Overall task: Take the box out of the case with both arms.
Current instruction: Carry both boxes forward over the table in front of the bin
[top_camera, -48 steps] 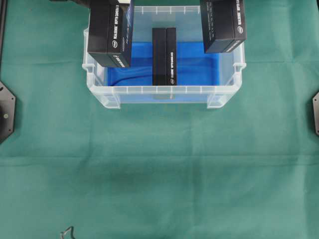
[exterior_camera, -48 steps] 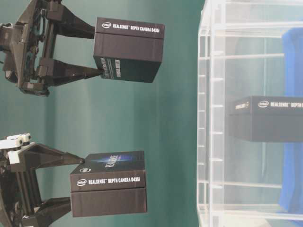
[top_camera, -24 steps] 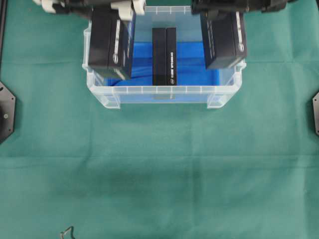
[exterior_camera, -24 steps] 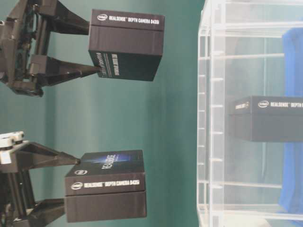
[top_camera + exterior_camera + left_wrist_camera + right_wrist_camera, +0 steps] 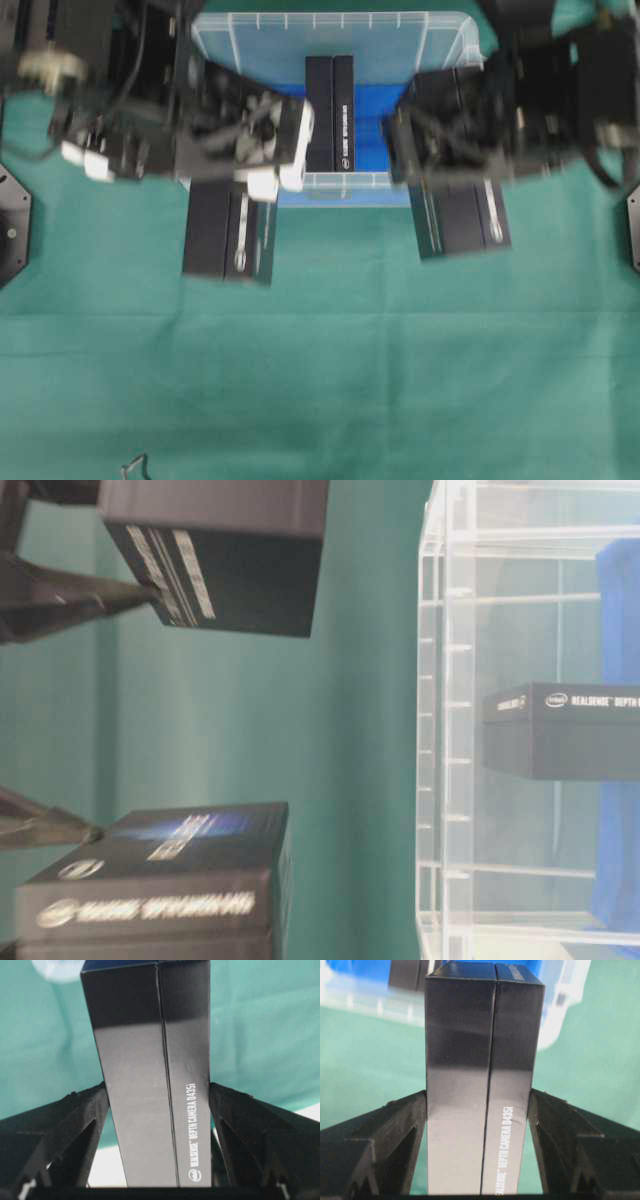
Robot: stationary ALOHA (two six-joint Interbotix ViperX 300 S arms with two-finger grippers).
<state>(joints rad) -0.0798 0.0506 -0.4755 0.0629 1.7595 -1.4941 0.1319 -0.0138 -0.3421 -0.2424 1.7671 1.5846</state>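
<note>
Overhead view: both arms now in frame, motion-blurred, each carrying a box out over the green cloth (image 5: pixel 330 380) below the tub.

Left gripper (image 5: pixel 159 1095), black with white parts: clamped on a black rectangular cardboard camera box (image 5: pixel 228 232), jaws pressing its two flat sides. The wrist view shows the box upright between the fingers (image 5: pixel 75 1115), white lettering running up one face. Overhead, it sits left of centre, reaching across the tub's near wall in the view.

Right gripper (image 5: pixel 477 1105), black: clamped on a second black rectangular camera box (image 5: pixel 460 217), same side grip, fingers (image 5: pixel 560 1125) against both faces. Overhead, it sits right of centre, also reaching across the tub's near wall. The tub shows blurred behind it in the upper part of the right wrist view.

Large clear plastic rectangular tub with ribbed rim (image 5: pixel 330 22): top centre of the overhead view, blue sheet (image 5: pixel 375 110) on its bottom. A third black camera box (image 5: pixel 330 112) stands inside at the middle, untouched. The table-level view shows it through the clear wall at centre right (image 5: pixel 560 730).

The two carried boxes are well apart.
</note>
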